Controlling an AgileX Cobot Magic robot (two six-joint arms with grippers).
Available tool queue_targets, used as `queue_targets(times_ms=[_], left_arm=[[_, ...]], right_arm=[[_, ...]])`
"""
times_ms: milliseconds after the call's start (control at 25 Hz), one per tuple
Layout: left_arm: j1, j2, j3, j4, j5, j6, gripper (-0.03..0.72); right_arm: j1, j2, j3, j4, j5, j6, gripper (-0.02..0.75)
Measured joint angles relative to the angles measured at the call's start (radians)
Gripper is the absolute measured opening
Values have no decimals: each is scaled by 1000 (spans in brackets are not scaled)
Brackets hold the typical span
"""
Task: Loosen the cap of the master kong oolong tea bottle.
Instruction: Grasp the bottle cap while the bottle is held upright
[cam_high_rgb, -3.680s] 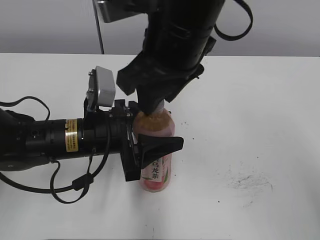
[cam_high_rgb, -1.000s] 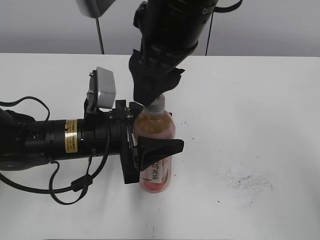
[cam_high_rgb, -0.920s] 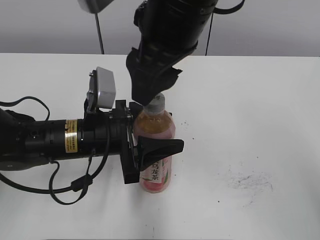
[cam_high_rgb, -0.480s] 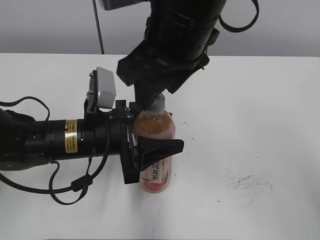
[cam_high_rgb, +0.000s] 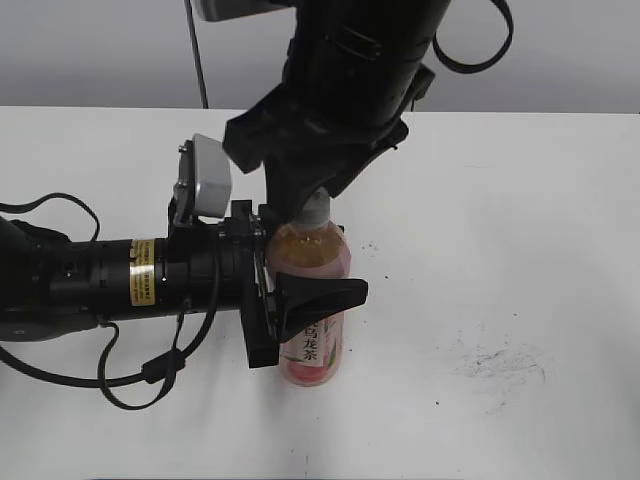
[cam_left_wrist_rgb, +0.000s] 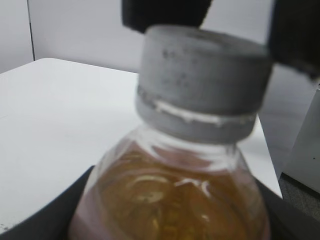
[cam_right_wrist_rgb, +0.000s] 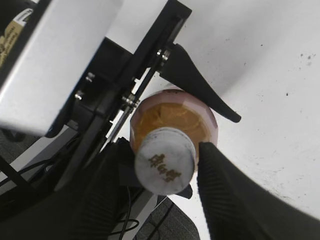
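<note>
Compared with a second ago, the right gripper (cam_right_wrist_rgb: 162, 167) is at about the same height over the cap (cam_right_wrist_rgb: 164, 167), its fingers now flanking it closely; whether they actually pinch cannot be told. The left gripper (cam_high_rgb: 300, 290) clamps the bottle (cam_high_rgb: 312, 330) around its middle, upright on the table (cam_high_rgb: 520, 230). In the exterior view the right arm hides only part of the cap.

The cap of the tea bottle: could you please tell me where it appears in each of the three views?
Exterior view: the cap sits just above centre, partly hidden under the right pincer.
Left wrist view: it fills the upper middle, seen side-on.
Right wrist view: lower centre, seen from above, between two dark fingers.
Shared landmark: the bottle's amber shoulder directly below the cap.
</note>
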Motion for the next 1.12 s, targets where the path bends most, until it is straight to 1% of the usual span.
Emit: queue_targets(times_ms=[160, 240, 320, 360, 560, 680, 840, 1000, 1120], left_arm=[[0, 0, 0, 0, 0, 0, 445], [0, 0, 0, 0, 0, 0, 445], [0, 0, 0, 1, 0, 0, 445], [0, 0, 0, 1, 0, 0, 445], [0, 0, 0, 1, 0, 0, 445], [0, 0, 0, 1, 0, 0, 445], [0, 0, 0, 1, 0, 0, 445], [0, 0, 0, 2, 0, 0, 445], [0, 0, 0, 3, 0, 2, 445]], right_arm=[[0, 17, 0, -1, 0, 1, 377], [0, 18, 0, -2, 0, -3, 347], [0, 18, 0, -9, 0, -23, 288], [0, 18, 0, -10, 0, -39, 275], [0, 18, 0, -10, 0, -156, 275], [0, 18, 0, -10, 0, -298, 275], [0, 18, 0, -10, 0, -547, 274], [0, 18, 0, -9, 0, -848, 274], [0, 18, 0, -6, 0, -1159, 274]])
